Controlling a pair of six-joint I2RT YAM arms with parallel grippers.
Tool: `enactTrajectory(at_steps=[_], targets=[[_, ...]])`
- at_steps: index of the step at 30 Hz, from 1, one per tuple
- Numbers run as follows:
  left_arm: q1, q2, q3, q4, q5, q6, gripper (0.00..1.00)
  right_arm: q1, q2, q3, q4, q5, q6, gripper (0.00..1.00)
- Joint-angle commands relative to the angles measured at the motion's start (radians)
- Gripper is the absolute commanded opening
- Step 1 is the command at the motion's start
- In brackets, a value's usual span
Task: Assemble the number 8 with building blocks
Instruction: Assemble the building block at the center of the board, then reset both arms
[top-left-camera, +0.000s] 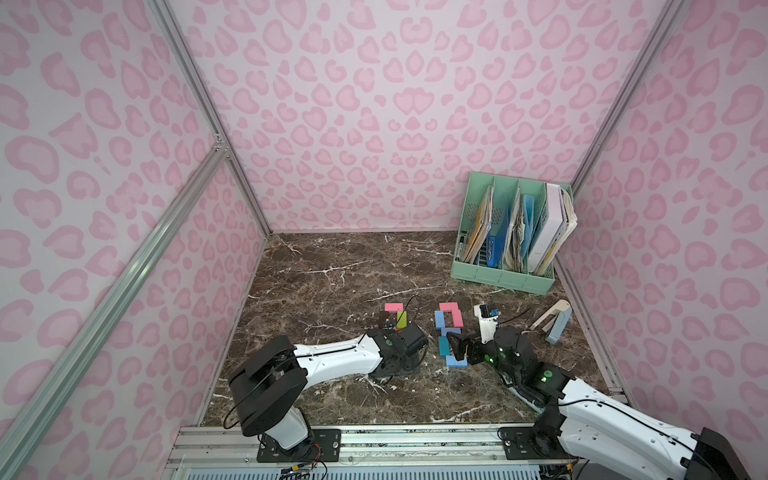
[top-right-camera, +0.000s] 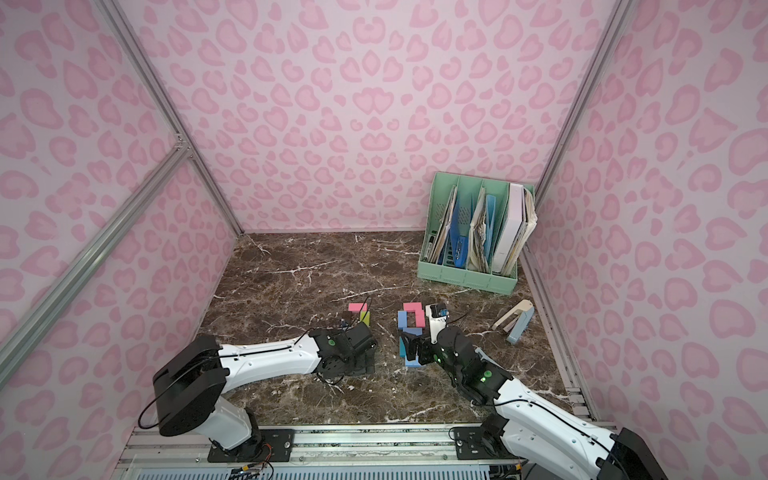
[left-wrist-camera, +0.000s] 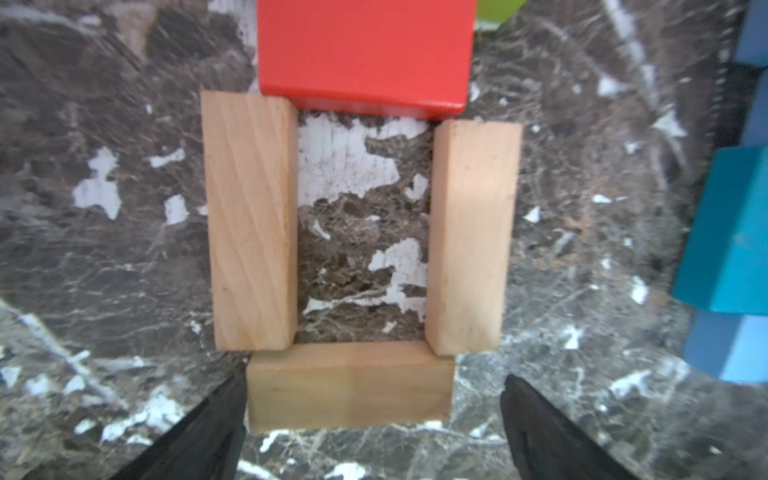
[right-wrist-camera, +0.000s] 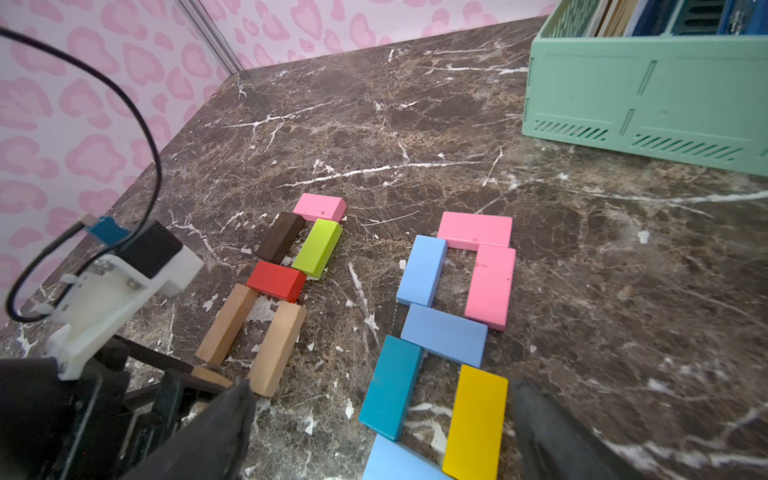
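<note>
We see the blocks lying flat on the marble surface, set out as two eights side by side toward its front, at the tips of the left arm and right arm.

The eight by the left arm reads best in the right wrist view: a pink cap, brown and green sides, a red bar, then two tan sides. Its tan base shows whole only in the left wrist view, closing the lower loop. In both top views the left arm covers everything below the green block.

The left fingers stand apart at either end of that base. One tip sits at the block's end; the other stands off it with bare surface between. Nothing is clamped.

The other eight has two pink blocks and a light blue round the upper loop. Below them come a light blue bar, teal and yellow sides and a light blue base. The yellow one is plain only in the right wrist view; in both top views the right arm covers nearly all of it. The right fingers are spread wide, well above this lower loop with the teal and yellow sides in view between them, holding nothing. They touch no block.

Only the top views show the green file rack whole, in the far corner on the right arm's side, with a pale hinged thing near it.
</note>
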Motion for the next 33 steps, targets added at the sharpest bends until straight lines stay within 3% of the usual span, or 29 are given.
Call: enactTrajectory(at_steps=[1,9,16,25,29,33], targets=[[0.001,-0.059,0.012,-0.060,-0.040,-0.008,0.98,0.001,0.001,0.017,0.001,-0.004,-0.015,0.98],[0.044,-0.222,0.029,-0.168,-0.140,0.046,0.98,-0.002,0.062,0.056,0.007,-0.031,-0.017,0.98],[0.163,-0.329,0.033,-0.224,-0.223,0.172,0.99,-0.019,0.130,0.119,0.002,-0.050,-0.036,0.99],[0.355,-0.451,0.067,-0.131,-0.442,0.434,0.98,-0.252,0.276,0.285,-0.036,-0.142,-0.155,0.99],[0.471,-0.484,0.039,-0.044,-0.495,0.474,0.85,-0.378,0.266,0.296,-0.015,-0.138,-0.212,0.99],[0.589,-0.491,-0.016,0.059,-0.489,0.486,0.77,-0.522,0.213,0.205,0.083,-0.075,-0.229,0.99]])
